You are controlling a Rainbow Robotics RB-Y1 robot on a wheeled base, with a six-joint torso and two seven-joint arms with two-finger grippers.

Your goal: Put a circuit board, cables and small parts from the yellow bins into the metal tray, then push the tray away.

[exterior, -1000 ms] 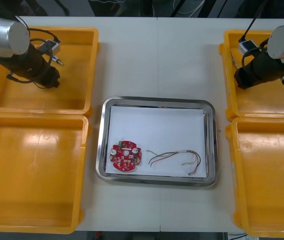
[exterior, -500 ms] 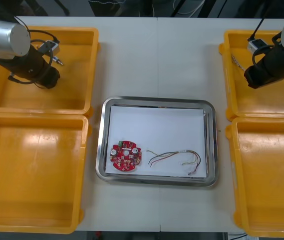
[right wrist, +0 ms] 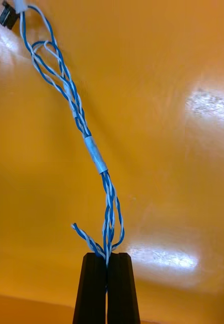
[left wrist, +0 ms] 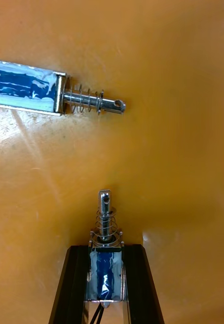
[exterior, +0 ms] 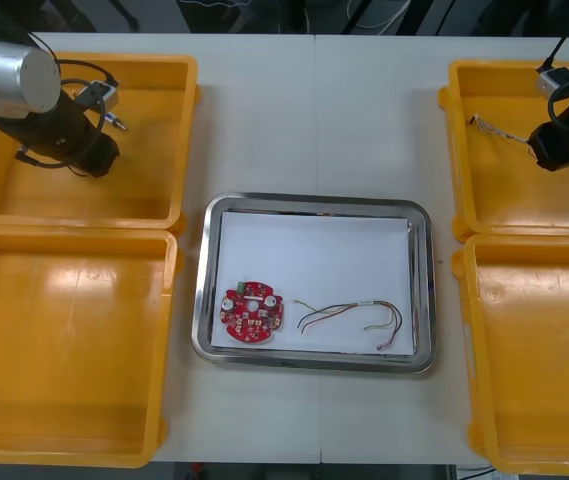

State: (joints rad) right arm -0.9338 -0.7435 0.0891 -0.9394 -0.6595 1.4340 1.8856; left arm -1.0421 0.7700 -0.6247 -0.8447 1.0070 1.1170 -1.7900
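Right gripper (right wrist: pixel 107 257) withdrawn rightward, clamping blue-white cable (right wrist: pixel 95 152)

Circuit board (exterior: pixel 252 314) left of cable (exterior: pixel 364 304) in the tray (exterior: pixel 314 199), between bins (exterior: pixel 64 330) at each side.

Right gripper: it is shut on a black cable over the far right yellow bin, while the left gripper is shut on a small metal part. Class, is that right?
Not quite: the right wrist view shows the right gripper shut on a twisted blue and white cable, not a black one. The far right yellow bin and the left gripper with its small metal part stand.
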